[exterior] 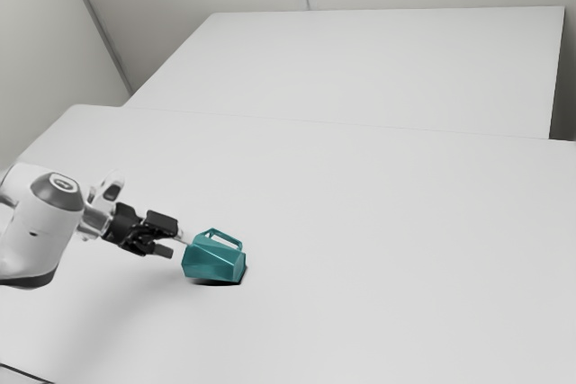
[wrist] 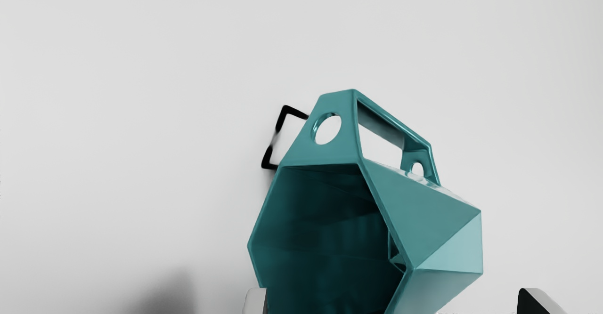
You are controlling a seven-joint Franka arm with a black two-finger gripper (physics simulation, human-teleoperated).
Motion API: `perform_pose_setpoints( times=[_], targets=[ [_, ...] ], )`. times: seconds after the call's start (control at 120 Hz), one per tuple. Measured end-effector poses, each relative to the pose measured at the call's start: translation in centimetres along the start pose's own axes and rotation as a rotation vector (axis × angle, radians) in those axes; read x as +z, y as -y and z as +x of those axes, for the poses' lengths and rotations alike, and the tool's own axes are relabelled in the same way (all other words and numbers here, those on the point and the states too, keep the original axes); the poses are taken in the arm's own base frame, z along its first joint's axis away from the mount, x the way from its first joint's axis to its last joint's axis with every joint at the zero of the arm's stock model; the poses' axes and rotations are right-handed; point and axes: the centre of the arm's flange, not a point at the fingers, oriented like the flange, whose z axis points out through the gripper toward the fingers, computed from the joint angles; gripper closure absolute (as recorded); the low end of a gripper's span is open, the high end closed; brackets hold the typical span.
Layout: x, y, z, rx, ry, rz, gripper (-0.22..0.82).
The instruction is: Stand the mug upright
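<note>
The teal faceted mug [exterior: 214, 261] lies on its side on the table, its handle on top. Just to its left in the exterior view is the black gripper [exterior: 175, 238], close to the mug with its fingers spread. In the wrist view the mug [wrist: 438, 224] shows its dark open mouth toward the hand, with the handle above the body. The gripper [wrist: 393, 302] has its two fingertips wide apart at the bottom edge, one overlapping the mouth's rim in the picture and the other off beyond the mug's outer side. Whether a finger touches the mug cannot be told.
The white table [exterior: 378, 249] extends around the mug, with a second white surface [exterior: 360, 69] behind it. Pale walls stand at the back. A dark cable [exterior: 27, 373] crosses the exterior view's lower left corner.
</note>
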Motion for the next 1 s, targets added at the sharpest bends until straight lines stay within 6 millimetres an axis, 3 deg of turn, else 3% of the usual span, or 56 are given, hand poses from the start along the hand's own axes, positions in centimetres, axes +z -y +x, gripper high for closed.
perform_pose_setpoints(
  times=[0.375, 0.608, 0.708, 1.0],
  targets=[
    [2.4, 1.1, -0.8, 0.064, -0.021, -0.039, 0.04],
    [3.4, -0.2, -0.9, 0.148, -0.021, -0.059, 0.05],
    [3.6, -0.6, -1.8, 0.163, -0.022, -0.075, 0.05],
    [3.3, -1.9, -2.0, 0.231, -0.046, -0.096, 0.20]
  ],
)
